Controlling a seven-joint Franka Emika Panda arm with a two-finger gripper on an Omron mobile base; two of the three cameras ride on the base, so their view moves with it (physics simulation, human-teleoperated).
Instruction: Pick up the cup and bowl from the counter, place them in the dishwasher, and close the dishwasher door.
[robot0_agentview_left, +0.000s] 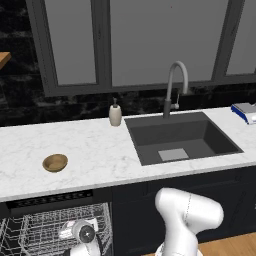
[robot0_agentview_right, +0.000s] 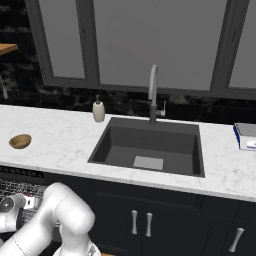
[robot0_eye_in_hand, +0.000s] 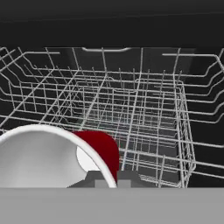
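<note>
The cup (robot0_eye_in_hand: 98, 148) lies tilted, its open mouth toward the camera, above the dishwasher (robot0_eye_in_hand: 131, 109) rack. The gripper (robot0_eye_in_hand: 109, 180) pinches it at the rim.

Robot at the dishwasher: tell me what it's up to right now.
The arm is reaching low into the open dishwasher, with the red cup right at the gripper, over the white wire rack. The fingers are clamped on the cup. The bowl sits on the counter, left of the sink, not yet loaded.
</note>
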